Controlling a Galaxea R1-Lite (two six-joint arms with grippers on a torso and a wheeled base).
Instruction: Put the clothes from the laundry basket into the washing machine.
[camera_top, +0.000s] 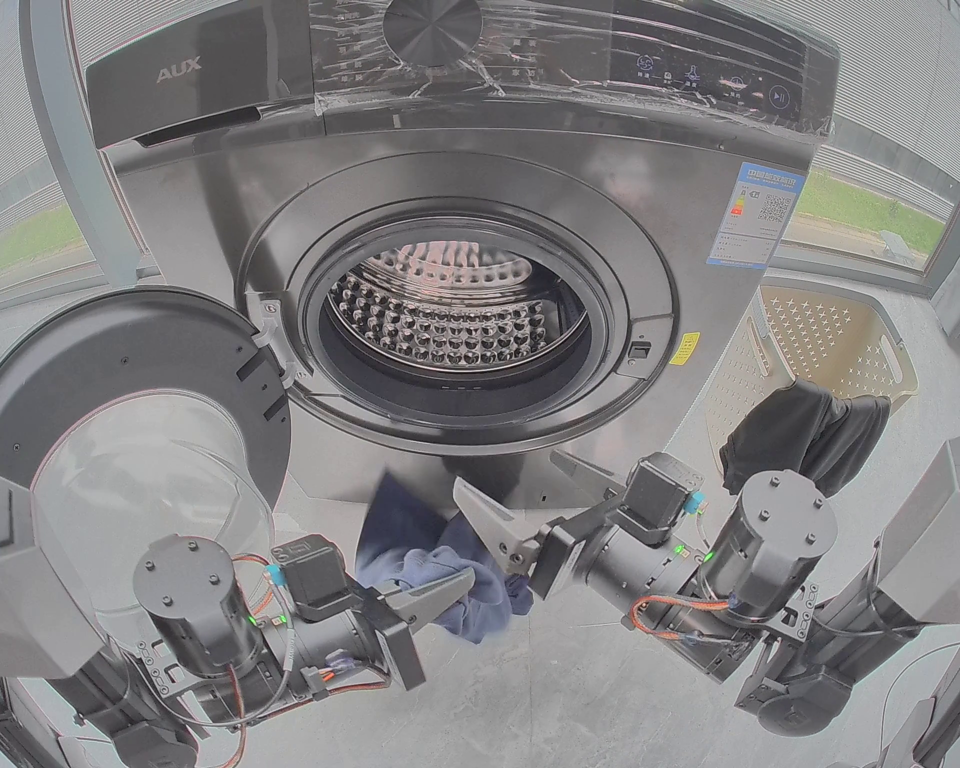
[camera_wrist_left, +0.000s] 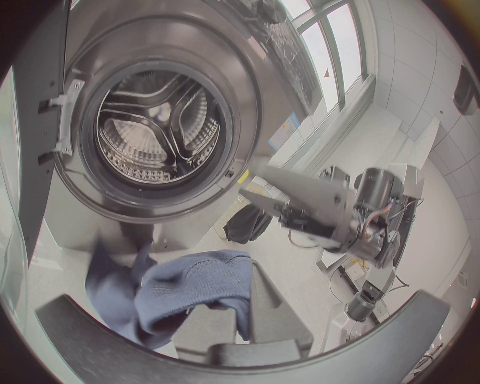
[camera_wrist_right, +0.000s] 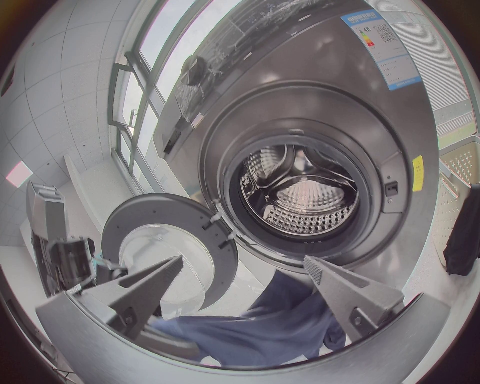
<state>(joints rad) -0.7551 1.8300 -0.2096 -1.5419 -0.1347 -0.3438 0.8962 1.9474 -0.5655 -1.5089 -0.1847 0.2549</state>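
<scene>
The washing machine (camera_top: 690, 250) stands in front with its round door (camera_top: 140, 400) swung open to the left and a bare steel drum (camera_top: 450, 310). A blue garment (camera_top: 430, 560) hangs low before the machine, below the opening, with my left gripper (camera_top: 455, 590) shut on it. In the left wrist view the blue garment (camera_wrist_left: 195, 285) drapes over the left gripper (camera_wrist_left: 225, 280). My right gripper (camera_top: 505, 485) stands open just right of the garment, its fingers (camera_wrist_right: 350, 295) apart above the blue garment (camera_wrist_right: 260, 330). A black garment (camera_top: 800, 430) hangs over the laundry basket (camera_top: 850, 340).
The basket sits on the floor against the machine's right side. The open door takes up the room on the left. Pale floor tiles (camera_top: 580, 690) lie under both grippers. Windows stand behind the machine on both sides.
</scene>
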